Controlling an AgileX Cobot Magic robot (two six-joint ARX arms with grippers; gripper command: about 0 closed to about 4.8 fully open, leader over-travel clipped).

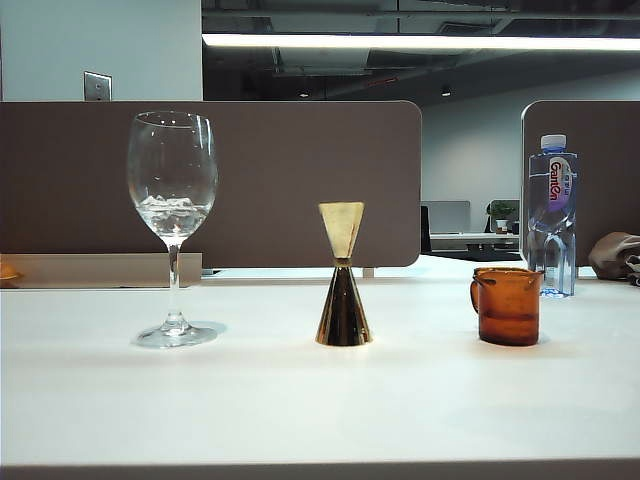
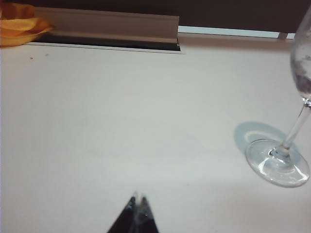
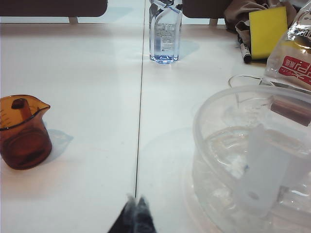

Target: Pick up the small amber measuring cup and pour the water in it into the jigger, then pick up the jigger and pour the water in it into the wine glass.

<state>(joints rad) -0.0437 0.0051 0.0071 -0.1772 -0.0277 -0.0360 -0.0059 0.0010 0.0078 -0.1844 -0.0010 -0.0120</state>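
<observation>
The small amber measuring cup stands on the white table at the right, also in the right wrist view. A gold jigger stands mid-table. At the left rises the wine glass, a little water in its bowl; its foot shows in the left wrist view. My left gripper is shut and empty, hovering over bare table well short of the glass. My right gripper is shut and empty, between the cup and a bowl. Neither gripper shows in the exterior view.
A clear water bottle stands behind the cup. A large clear plastic bowl with water and a cup inside sits beside the right gripper. A yellow sponge, a marker and a snack bag lie beyond. Brown partitions line the back edge.
</observation>
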